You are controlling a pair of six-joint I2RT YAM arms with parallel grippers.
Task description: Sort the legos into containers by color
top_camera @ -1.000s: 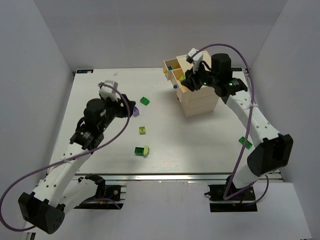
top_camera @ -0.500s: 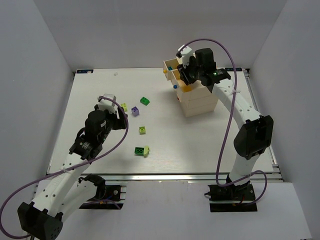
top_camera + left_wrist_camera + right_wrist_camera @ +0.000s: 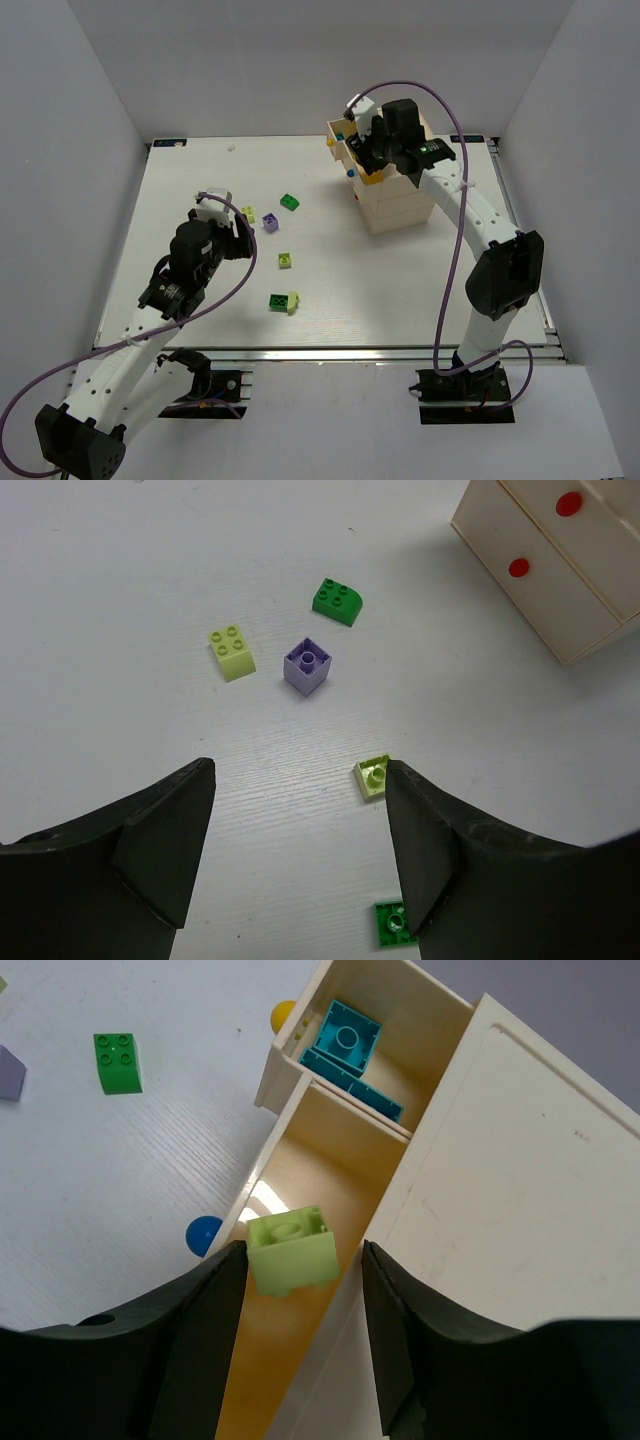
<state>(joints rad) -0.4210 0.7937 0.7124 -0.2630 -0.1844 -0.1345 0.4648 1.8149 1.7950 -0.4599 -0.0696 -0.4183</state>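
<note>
In the right wrist view my right gripper [image 3: 303, 1250] hangs over the open drawer with the blue knob [image 3: 203, 1233]. A pale yellow-green lego [image 3: 292, 1250] sits between its open jaws, against the left finger [image 3: 205, 1310] and clear of the right one. The drawer behind, with a yellow knob [image 3: 283, 1010], holds blue legos [image 3: 345, 1040]. My left gripper [image 3: 298, 770] is open and empty above the table. Ahead of it lie a purple lego [image 3: 307, 666], a pale one [image 3: 232, 652] and a green one [image 3: 338, 600]. From above, the chest [image 3: 400, 205] stands back right.
More legos lie mid-table: a pale one [image 3: 285, 261] and a green and pale pair [image 3: 283, 300]. The chest's lower drawers with red knobs [image 3: 518, 567] are closed. White walls enclose the table on three sides.
My right gripper has turned over the open drawers and its jaws have widened off the pale lego. My left arm came down and shifted slightly over the table, then stayed still.
</note>
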